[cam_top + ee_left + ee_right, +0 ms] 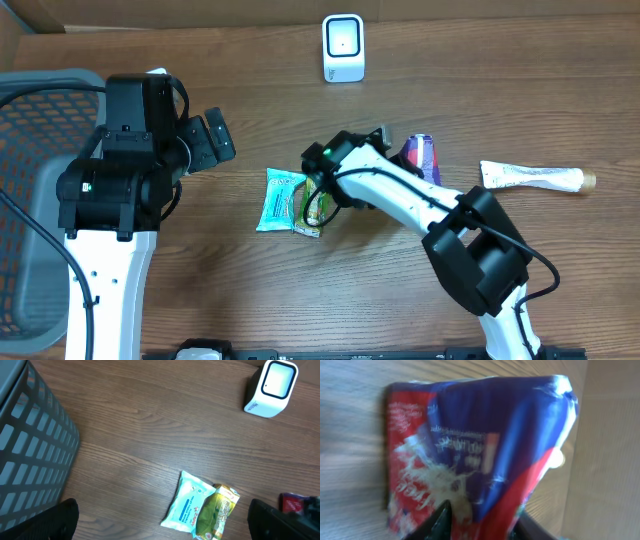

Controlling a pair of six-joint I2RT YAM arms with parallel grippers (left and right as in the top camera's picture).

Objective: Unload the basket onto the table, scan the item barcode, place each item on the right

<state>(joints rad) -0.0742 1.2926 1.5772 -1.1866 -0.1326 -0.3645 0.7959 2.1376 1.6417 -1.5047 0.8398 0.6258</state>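
Note:
A red and blue snack packet point(470, 445) fills the right wrist view, blurred, with its lower edge between my right gripper's point(485, 525) two dark fingers, which stand apart. From overhead the same packet point(422, 158) stands upright above the wooden table, between the right gripper's fingers. The white barcode scanner point(343, 47) stands at the back middle of the table; in the left wrist view the scanner point(272, 387) is at the top right. My left gripper point(215, 140) hovers open at the left, nothing between its fingers point(57, 520).
A light-blue wipes pack point(278, 198) and a green packet point(318, 208) lie side by side mid-table, under the right arm. A white tube point(530, 177) lies at the right. A grey mesh basket point(40, 130) stands at the left edge.

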